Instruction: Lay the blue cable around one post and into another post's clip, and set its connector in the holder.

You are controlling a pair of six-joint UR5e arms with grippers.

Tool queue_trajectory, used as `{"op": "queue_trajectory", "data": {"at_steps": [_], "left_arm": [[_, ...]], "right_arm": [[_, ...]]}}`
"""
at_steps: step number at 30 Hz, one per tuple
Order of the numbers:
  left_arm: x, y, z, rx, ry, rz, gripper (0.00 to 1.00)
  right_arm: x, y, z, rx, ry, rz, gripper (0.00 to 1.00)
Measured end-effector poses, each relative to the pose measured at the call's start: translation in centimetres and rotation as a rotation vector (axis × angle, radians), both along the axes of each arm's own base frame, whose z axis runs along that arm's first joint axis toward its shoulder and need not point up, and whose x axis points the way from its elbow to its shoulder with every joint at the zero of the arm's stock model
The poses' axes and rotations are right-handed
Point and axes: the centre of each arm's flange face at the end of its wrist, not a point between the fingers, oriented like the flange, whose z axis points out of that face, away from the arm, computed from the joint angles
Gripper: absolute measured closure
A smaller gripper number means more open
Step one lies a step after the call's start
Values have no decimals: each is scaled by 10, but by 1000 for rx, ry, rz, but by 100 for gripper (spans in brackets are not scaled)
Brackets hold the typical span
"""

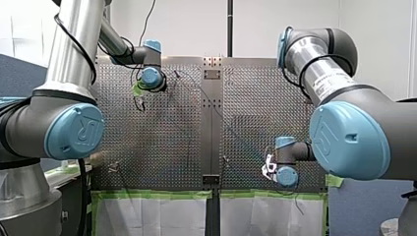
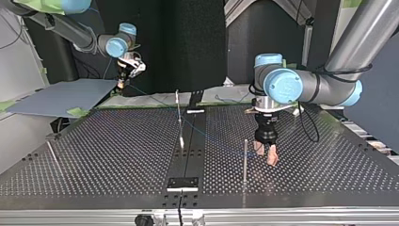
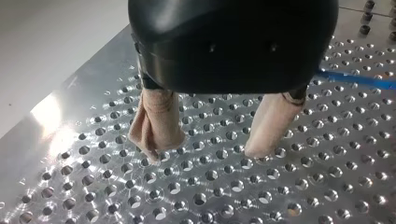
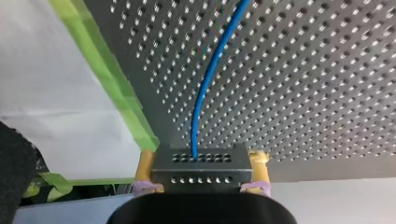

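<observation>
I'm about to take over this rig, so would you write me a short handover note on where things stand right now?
My left gripper: open and empty, beige pads just above the table. The blue cable lies beside it.
My right gripper: shut on the connector, near the table's edge with the green tape.
Cable: leads out of the connector and across the table, past the middle post, toward my left gripper.
Done: connector grasped.
Left: no routing around a post or into a clip is visible, and the connector is not yet placed.
</observation>
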Motion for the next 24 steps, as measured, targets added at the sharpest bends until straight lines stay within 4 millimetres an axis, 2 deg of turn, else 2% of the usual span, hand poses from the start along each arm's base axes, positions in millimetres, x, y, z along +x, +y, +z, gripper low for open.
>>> {"op": "queue_trajectory", "data": {"at_steps": [10, 13, 24], "left_arm": [[0, 1, 0, 1, 0, 3, 0], [0, 1, 0, 1, 0, 3, 0], [0, 1, 0, -2, 0, 3, 0]], "right_arm": [[-35, -38, -33, -55, 40, 3, 100], [-39, -44, -44, -73, 43, 1, 100], [-30, -26, -97, -88, 108, 74, 100]]}}
